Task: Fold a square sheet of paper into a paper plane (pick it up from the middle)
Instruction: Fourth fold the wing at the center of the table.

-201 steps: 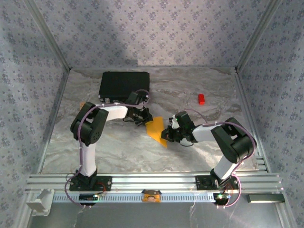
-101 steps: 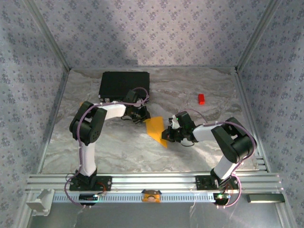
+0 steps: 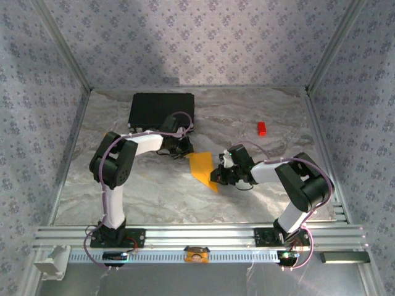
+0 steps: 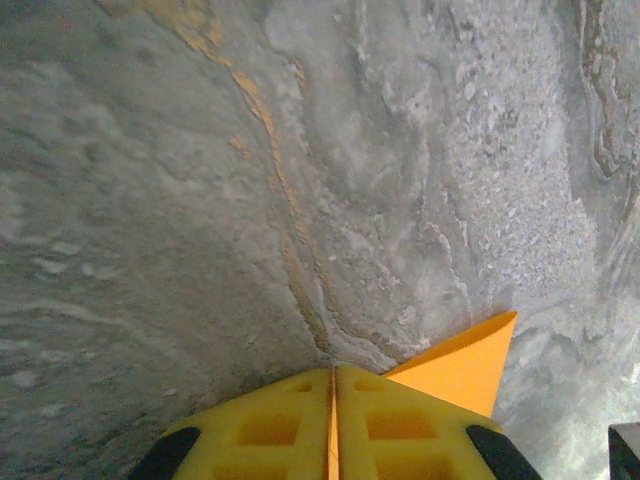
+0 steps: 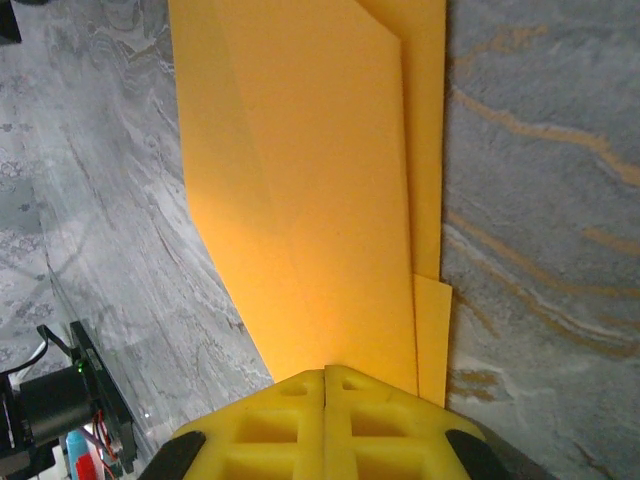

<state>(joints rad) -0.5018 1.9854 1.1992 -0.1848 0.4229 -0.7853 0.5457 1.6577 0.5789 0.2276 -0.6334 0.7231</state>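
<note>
while the right gripper has its yellow pads pressed shut on the near end of the part-folded orange paper sheet, the left gripper is closed too. a thin orange line runs between its pads and an orange corner sticks out just beside them, so it looks to be pinching the far corner. the sheet spans between the two grippers at mid table, over the marbled tabletop. it sits in front of the black case and well apart from the small red block.

from the right wrist, the layers lie stacked but not flush: a narrow strip shows along the right edge and a short tab pokes out near the pads. the step looks like tidying a lengthwise fold. to do it well:

- move both arms as one, so the thin paper is neither stretched nor buckled.
- line up the long edges before any crease is pressed.
- lay the sheet flat on the tabletop, then let go with one end only.
- avoid twisting at the corner pinch, since that is where the paper would probably tear.
</note>
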